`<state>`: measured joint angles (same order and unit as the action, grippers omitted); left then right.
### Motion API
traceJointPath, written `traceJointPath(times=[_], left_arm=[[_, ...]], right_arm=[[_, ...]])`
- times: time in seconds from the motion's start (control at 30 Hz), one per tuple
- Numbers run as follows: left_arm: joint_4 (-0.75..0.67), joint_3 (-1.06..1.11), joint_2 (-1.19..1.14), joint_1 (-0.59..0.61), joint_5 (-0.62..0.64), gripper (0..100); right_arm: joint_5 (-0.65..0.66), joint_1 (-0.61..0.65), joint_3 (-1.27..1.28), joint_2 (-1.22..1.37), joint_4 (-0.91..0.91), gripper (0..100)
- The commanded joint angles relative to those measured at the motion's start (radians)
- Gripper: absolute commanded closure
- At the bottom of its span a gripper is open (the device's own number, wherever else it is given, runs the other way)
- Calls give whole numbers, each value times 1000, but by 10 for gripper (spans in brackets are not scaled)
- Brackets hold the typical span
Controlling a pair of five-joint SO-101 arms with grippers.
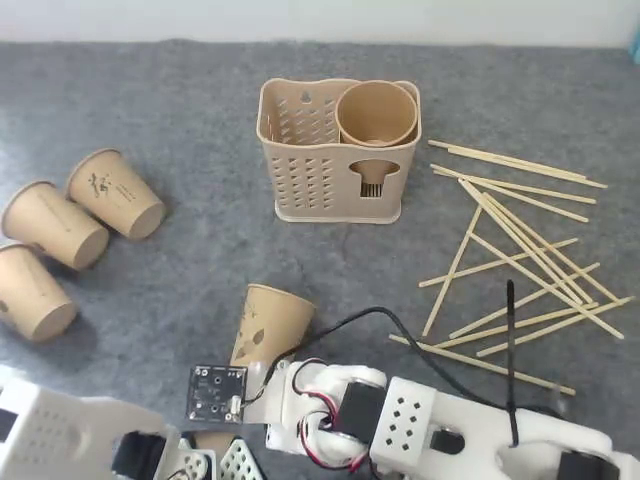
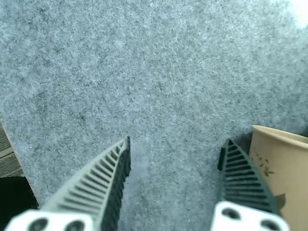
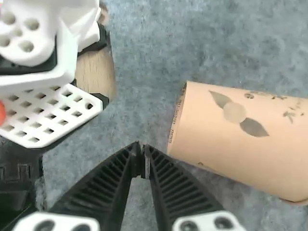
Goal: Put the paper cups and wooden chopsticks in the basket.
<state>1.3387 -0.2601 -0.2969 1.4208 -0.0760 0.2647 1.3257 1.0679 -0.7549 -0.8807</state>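
A beige slotted basket [image 1: 300, 150] stands at the table's centre with one paper cup [image 1: 377, 112] upright inside it. Three more cups [image 1: 117, 193] [image 1: 55, 225] [image 1: 35, 293] lie on their sides at the left. Another cup [image 1: 268, 325] lies near the front, just ahead of both arms. My right gripper [image 3: 140, 149] is shut and empty, its tips close beside that cup's [image 3: 240, 139] base. Over bare mat, my left gripper [image 2: 178, 144] is open and empty, with a different cup [image 2: 284, 168] just past one finger. Several wooden chopsticks [image 1: 520, 250] lie scattered at the right.
A grey felt mat [image 1: 200, 100] covers the table. The two white arms [image 1: 420, 425] [image 1: 60, 440] crowd the front edge, with a black cable [image 1: 510, 340] looping over the nearest chopsticks. The left arm's white body [image 3: 48, 72] sits close beside my right gripper.
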Motion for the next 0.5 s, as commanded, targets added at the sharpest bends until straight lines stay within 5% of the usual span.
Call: traceJointPath(times=[0.0, 0.47], left_arm=[[2, -10, 23, -15, -9, 717], [2, -10, 14, -14, -9, 717]], right_arm=[[-2, -30, 2, 10, 93, 991], [68, -214, -107, 381, 496, 991]])
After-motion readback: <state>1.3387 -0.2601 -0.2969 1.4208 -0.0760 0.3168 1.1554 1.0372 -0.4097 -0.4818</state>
